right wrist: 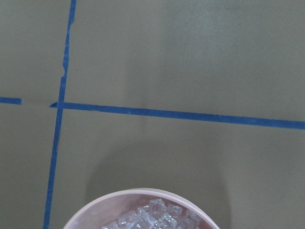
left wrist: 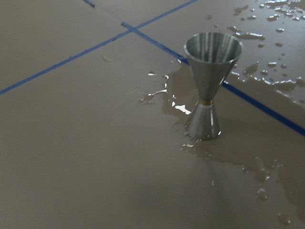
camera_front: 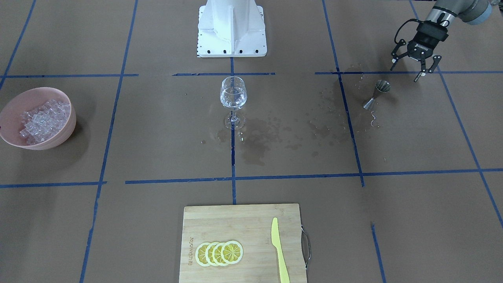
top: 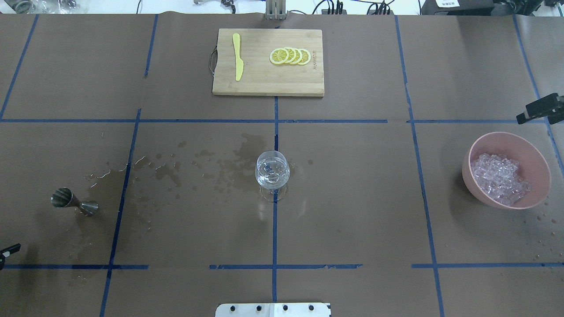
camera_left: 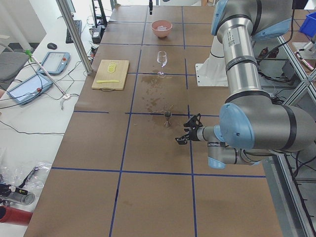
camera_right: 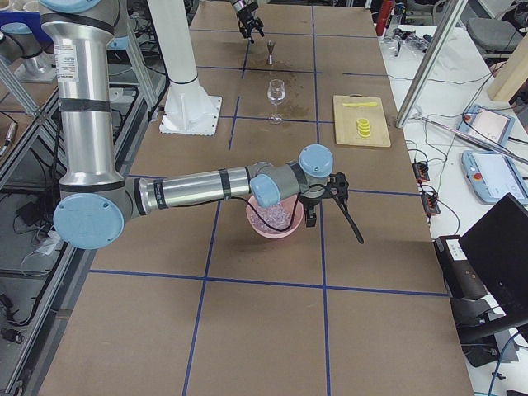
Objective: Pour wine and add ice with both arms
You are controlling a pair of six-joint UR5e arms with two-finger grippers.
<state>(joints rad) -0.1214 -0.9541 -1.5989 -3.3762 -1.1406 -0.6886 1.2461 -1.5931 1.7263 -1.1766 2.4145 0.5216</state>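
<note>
A wine glass [camera_front: 233, 96] stands at the table's centre with a little clear wine [top: 272, 171] in its bowl. A steel jigger [camera_front: 376, 94] stands upright on the wet tabletop; the left wrist view looks into its cup [left wrist: 213, 47]. My left gripper [camera_front: 412, 67] hangs open and holds nothing, up and back from the jigger on the robot's side. A pink bowl [top: 540, 164] holds a heap of ice [top: 500, 178]. My right gripper [camera_right: 330, 221] hovers at the bowl's far rim with its fingers spread and holds nothing. Only one of its fingers [top: 538, 108] shows in the overhead view.
A wooden cutting board [camera_front: 235, 220] at the far edge carries several lemon slices [camera_front: 219, 252] and a yellow knife [camera_front: 279, 250]. Wet spill patches [top: 229, 163] spread between the jigger and the glass. The white pedestal base [camera_front: 232, 29] stands at the robot's side.
</note>
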